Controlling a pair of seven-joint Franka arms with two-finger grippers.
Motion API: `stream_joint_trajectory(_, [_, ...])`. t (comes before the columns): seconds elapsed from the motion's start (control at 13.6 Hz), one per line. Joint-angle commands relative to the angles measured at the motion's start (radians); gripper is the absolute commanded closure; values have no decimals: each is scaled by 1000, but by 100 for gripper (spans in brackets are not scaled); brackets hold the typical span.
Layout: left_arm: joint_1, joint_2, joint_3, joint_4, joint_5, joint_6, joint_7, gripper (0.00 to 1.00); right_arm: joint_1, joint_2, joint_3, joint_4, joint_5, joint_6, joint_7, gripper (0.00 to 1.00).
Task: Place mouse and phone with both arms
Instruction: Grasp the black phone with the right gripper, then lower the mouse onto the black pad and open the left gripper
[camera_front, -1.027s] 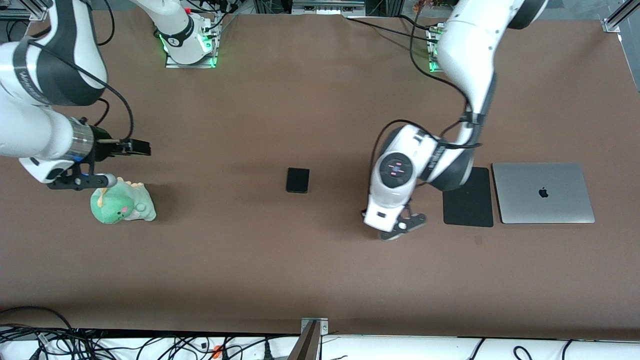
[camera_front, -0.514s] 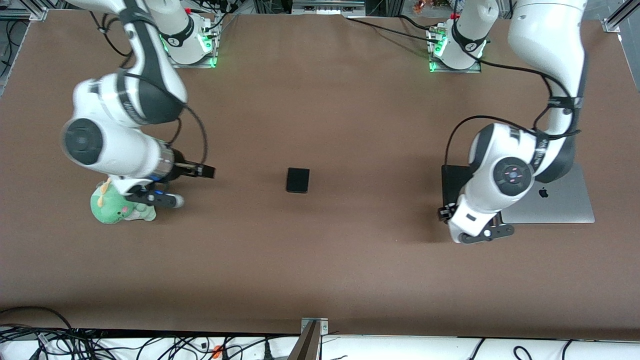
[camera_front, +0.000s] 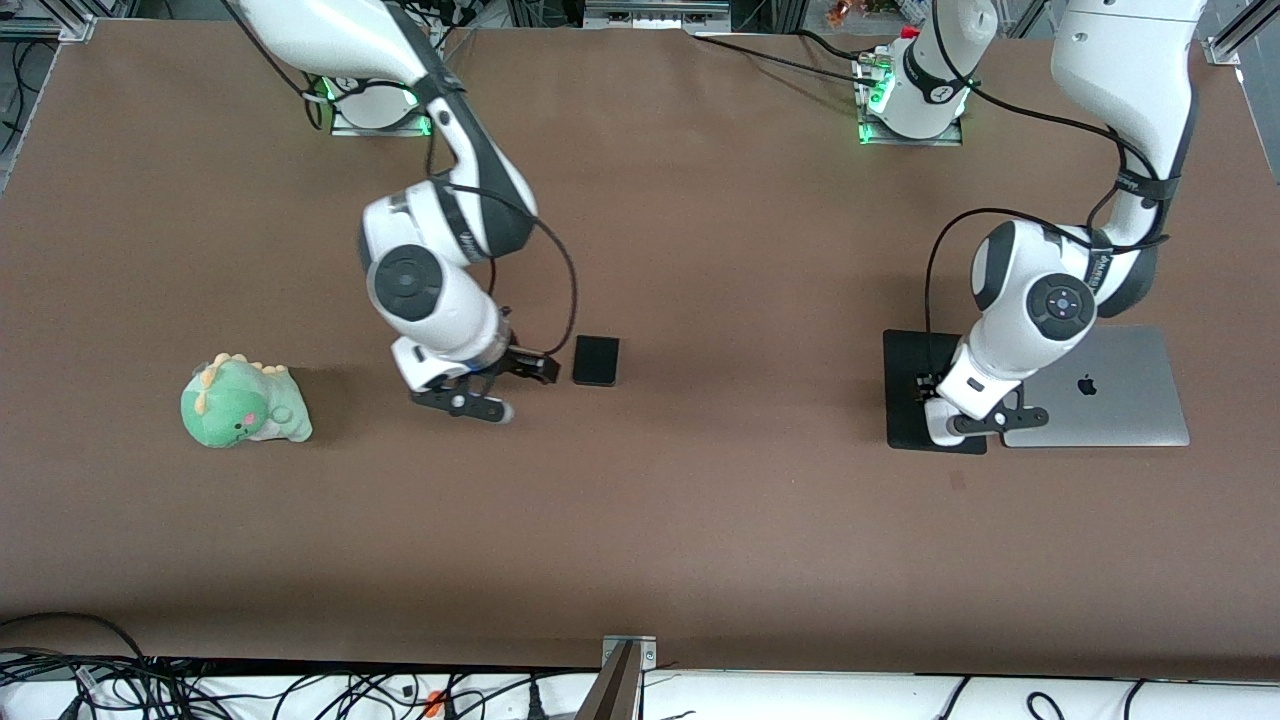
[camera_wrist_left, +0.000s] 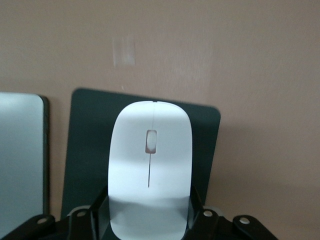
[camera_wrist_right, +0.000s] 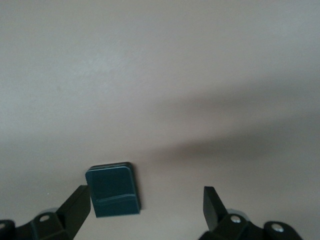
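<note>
My left gripper (camera_front: 936, 416) is shut on the white mouse (camera_wrist_left: 150, 160) and holds it low over the black mouse pad (camera_front: 908, 365). In the left wrist view the mouse sits between the fingers (camera_wrist_left: 196, 209) of the left gripper (camera_wrist_left: 149, 212), with the pad (camera_wrist_left: 82, 150) under it. The small black phone (camera_front: 595, 360) lies flat mid-table. My right gripper (camera_front: 515, 386) is open and empty just beside the phone, toward the right arm's end. In the right wrist view the phone (camera_wrist_right: 114, 191) lies by one finger (camera_wrist_right: 76, 204) of the right gripper (camera_wrist_right: 145, 206), off centre between the jaws.
A closed silver laptop (camera_front: 1100, 385) lies beside the mouse pad, toward the left arm's end; its edge shows in the left wrist view (camera_wrist_left: 22, 160). A green plush dinosaur (camera_front: 243, 403) sits toward the right arm's end. Cables hang along the table's near edge.
My right arm has swung from the plush toy to beside the phone. My left arm has carried the mouse from mid-table to over the mouse pad and lowered.
</note>
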Motion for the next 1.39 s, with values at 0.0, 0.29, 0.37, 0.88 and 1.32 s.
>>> stream_joint_trajectory(0.0, [50,-42,-13,-96,20,75,60,39,57,37,-16,3,-1,48,14,0])
stream_joint_trajectory(0.29, [53,18,-12,-110,20,140,65,34,153,103,-18,-31,-150,151,154,0])
stream_joint_trajectory(0.37, [55,21,-12,-115,20,141,65,27,164,117,-18,-29,-206,160,194,0])
stream_joint_trajectory(0.88, [76,-51,-10,-77,20,128,134,0,204,157,-16,-26,-229,227,248,0])
stream_joint_trajectory(1.32, [98,-163,-13,159,9,-247,151,0,216,191,-16,-34,-232,293,248,0])
